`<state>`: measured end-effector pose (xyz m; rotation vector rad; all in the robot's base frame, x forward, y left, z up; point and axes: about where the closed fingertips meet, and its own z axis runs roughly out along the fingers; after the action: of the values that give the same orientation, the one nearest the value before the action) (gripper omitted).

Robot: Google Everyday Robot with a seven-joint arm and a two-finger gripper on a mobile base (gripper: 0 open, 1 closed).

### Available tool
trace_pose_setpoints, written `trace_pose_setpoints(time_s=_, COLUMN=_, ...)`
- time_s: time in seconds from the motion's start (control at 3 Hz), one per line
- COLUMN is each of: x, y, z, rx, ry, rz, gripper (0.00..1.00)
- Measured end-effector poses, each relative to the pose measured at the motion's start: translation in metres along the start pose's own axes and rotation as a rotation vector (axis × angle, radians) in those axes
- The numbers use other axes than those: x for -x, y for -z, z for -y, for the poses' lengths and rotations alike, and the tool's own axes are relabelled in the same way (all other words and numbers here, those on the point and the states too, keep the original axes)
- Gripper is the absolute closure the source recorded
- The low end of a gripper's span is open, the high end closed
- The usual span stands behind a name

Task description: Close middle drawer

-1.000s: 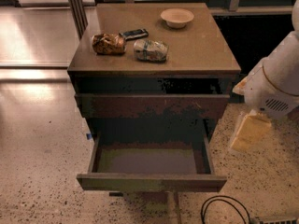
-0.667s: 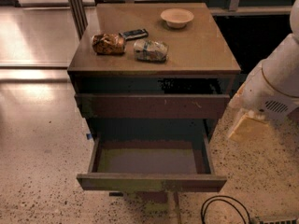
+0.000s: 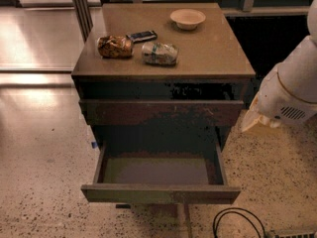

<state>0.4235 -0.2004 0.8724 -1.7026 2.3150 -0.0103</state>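
The middle drawer [image 3: 161,193] is a wide, shallow, dark olive-brown drawer. It is pulled far out of the cabinet, and its plain front strip faces me. Its grey-brown floor [image 3: 156,170] is bare. Above it, a reddish-brown scuffed drawer front [image 3: 161,112] stands slightly out from the cabinet. My white arm [image 3: 292,93] comes in from the right edge. My pale gripper [image 3: 250,119] shows only as a tip beside the cabinet's right side, level with the scuffed front. It is above and to the right of the open drawer and does not touch it.
On the cabinet top [image 3: 218,58] lie a pale bowl [image 3: 187,18], a brown snack bag [image 3: 115,46], a dark flat bar [image 3: 141,35] and a crumpled white-green bag [image 3: 159,53]. A black cable [image 3: 237,222] loops on the speckled floor at the front right. A metal post [image 3: 79,6] stands at the back left.
My gripper has closed most of the way, and less of it shows. The drawers have not moved.
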Motion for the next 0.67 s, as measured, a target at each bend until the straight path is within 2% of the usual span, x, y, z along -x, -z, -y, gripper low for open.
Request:
trace_pose_setpoints(time_s=0.33, x=-0.002, y=-0.017, z=-0.018, rx=0.033, ry=0.025, rz=0.004, gripper=1.0)
trace_pose_setpoints(time_s=0.67, x=-0.01, y=-0.064, z=-0.053, rx=0.096, ry=0.101, rz=-0.011, gripper=1.0)
